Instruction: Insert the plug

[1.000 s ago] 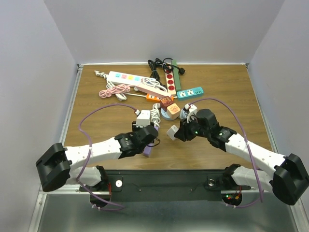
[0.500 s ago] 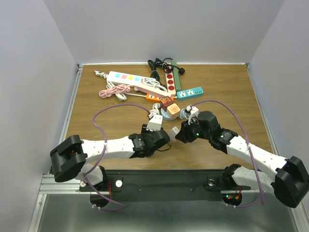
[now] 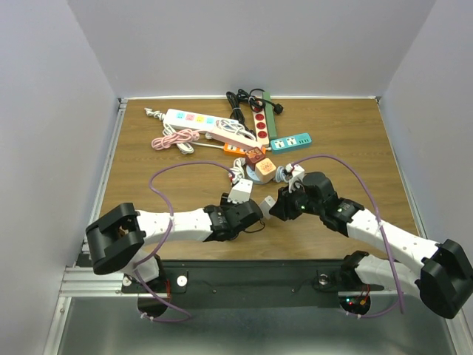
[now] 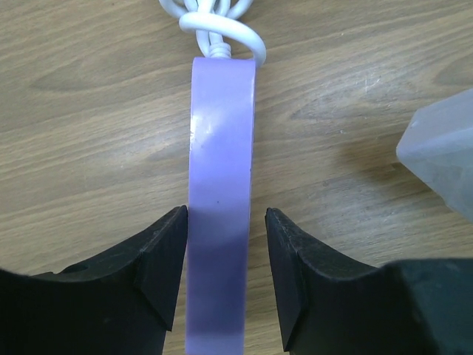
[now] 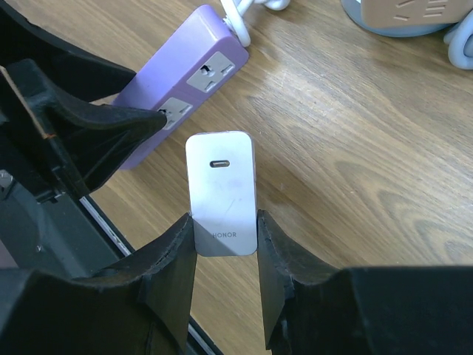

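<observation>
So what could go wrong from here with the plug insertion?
A finger of the left gripper lies on the socket face of the purple power strip, so it may block the white charger. The right gripper pinches only the charger's near end; pushing could tilt it.

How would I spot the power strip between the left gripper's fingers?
On the wooden table, look near the front middle, away from the pile of strips at the back. The left gripper is closing on a slim power strip, the only lilac one, with a white cord.
</observation>
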You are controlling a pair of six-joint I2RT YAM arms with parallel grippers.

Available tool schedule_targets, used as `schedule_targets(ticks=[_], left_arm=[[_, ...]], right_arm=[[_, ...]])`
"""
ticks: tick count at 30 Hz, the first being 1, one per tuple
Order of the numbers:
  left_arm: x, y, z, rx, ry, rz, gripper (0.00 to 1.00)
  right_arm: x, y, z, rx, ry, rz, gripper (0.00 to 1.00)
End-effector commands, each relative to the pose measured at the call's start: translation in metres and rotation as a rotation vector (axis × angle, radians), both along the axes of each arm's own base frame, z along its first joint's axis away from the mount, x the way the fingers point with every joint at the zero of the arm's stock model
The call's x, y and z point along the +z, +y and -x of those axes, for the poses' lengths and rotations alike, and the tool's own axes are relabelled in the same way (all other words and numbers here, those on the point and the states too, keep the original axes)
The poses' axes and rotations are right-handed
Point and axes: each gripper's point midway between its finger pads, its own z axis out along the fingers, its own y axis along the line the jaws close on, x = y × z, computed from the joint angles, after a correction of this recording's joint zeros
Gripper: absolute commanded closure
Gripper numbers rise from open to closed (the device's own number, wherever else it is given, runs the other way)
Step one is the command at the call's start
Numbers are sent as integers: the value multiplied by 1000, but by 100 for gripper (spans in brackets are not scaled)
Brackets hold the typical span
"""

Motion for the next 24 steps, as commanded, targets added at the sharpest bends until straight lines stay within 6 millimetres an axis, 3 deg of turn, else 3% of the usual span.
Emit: schedule_targets(ticks=[1,4,7,10,12,14,15,16,17,21,24], left_arm=[[-9,1,2,10,16,-28,50],[-25,8,7,16,46,-73,59],[-39,12,15,7,88,-59,79],[-36,2,18,-23,111,39,91],[-35,-2,17,-46,155,163,93],[-41,6,13,-47,174,238,100],[-36,14,4,-30,185,289,100],[-37,13,10,-59,198,311,100],[-37,21,1,-29,197,343,100],[-40,32,-2,-23,220,418,100],[-51,36,-3,-12,268,425,100]], right_arm=[[21,8,-10,2,-84,-54,100],[20,8,-10,2,-84,-53,100],[18,11,-7,35,-80,-55,100],[14,14,-5,67,-74,-45,100],[11,17,-5,97,-75,-39,100],[13,20,-8,112,-86,-38,100],[15,22,-9,118,-86,-40,100],[13,23,-9,121,-83,-35,100],[16,28,-15,123,-102,-49,100],[19,38,-25,137,-112,-54,100],[33,48,-33,152,-157,-98,100]])
